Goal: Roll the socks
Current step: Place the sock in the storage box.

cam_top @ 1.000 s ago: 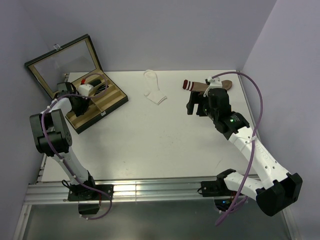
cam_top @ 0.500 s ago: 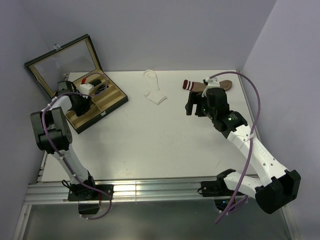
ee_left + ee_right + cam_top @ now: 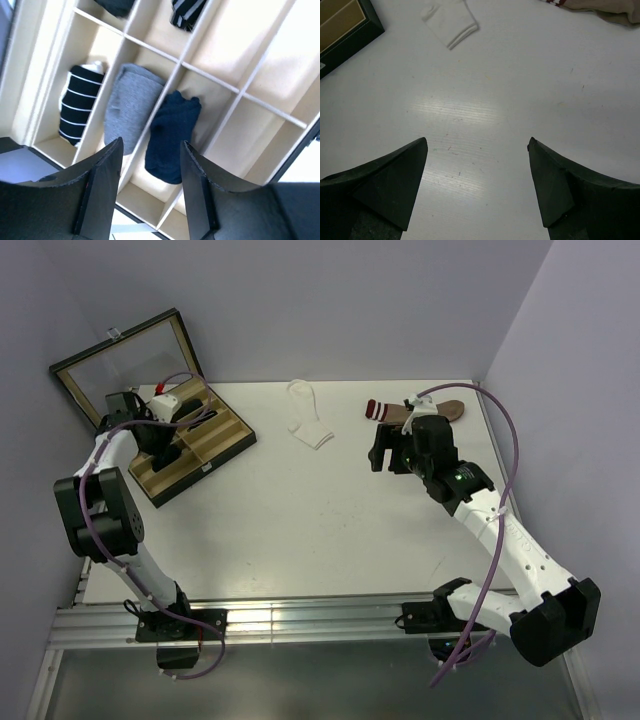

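Standing between purple walls, one white table is seen. One white sock is laid ahead of the right gripper. One navy roll and one grey roll are seen below the left gripper. Both grippers are held open, empty.

White table in front of me, matte top w/ faint scuffs & specks. Pale lilac walls on 3 sides: back wall is plain. Left wall & right wall meet it at the corners and box the table in. Along the near edge there's a slotted aluminium rail running L to R, w/ a bright reflection approx. mid-rail. Below that is a dull grey surface, floor or shelf, can't tell. Light comes from overhead: a soft streaky glare patch sits on the tabletop in my right wrist view. Shadows are soft, no hard edges.
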